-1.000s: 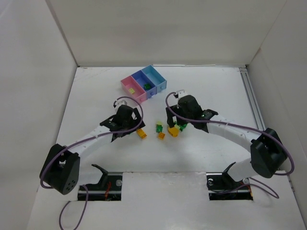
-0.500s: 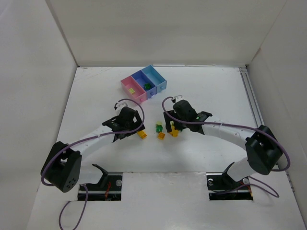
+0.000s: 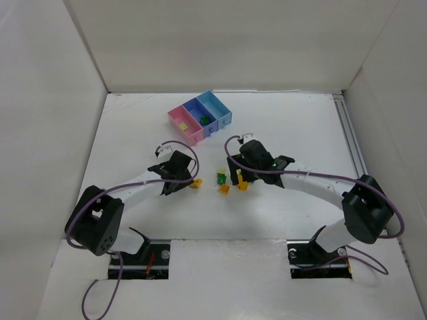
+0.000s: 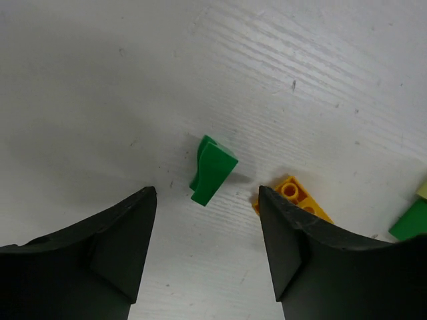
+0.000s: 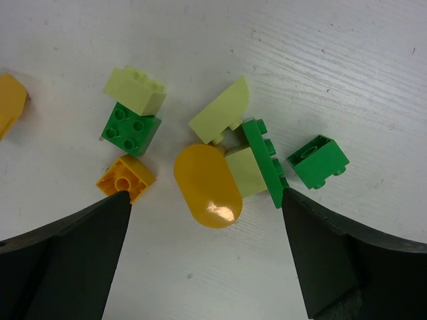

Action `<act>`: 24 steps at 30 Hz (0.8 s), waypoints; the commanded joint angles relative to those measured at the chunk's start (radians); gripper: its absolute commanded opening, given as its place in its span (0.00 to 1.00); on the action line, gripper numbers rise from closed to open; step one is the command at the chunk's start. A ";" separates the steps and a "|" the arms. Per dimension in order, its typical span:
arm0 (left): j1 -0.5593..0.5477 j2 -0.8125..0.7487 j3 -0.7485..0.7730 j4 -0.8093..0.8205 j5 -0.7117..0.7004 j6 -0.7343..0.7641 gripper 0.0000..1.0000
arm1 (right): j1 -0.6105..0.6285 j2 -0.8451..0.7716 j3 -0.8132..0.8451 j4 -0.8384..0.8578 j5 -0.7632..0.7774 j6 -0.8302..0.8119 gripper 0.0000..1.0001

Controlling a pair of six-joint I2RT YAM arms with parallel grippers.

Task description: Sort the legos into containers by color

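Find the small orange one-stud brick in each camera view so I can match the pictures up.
Top external: the small orange brick lies mid-table, just below the green pair.
Left wrist: not in it.
Right wrist: small orange brick at lower left.
Shared landmark: the green pair, a pale brick against a dark green one, directly above it in both views.

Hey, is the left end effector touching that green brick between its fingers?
Apart. The left wrist view shows bare table on both sides of the green brick, separating it from the open jaws of the left end effector.
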 commanded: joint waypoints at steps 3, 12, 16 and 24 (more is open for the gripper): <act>0.010 0.036 0.024 0.015 -0.034 -0.011 0.54 | 0.010 -0.034 0.042 -0.006 0.026 -0.002 1.00; 0.010 0.047 0.003 0.048 0.014 -0.020 0.18 | 0.010 -0.005 0.062 -0.015 0.048 -0.031 1.00; 0.010 0.047 0.039 0.048 0.002 -0.001 0.09 | 0.010 -0.005 0.073 -0.026 0.057 -0.031 1.00; 0.010 0.096 0.272 0.039 -0.057 0.165 0.05 | -0.045 -0.026 0.073 0.017 0.042 -0.040 1.00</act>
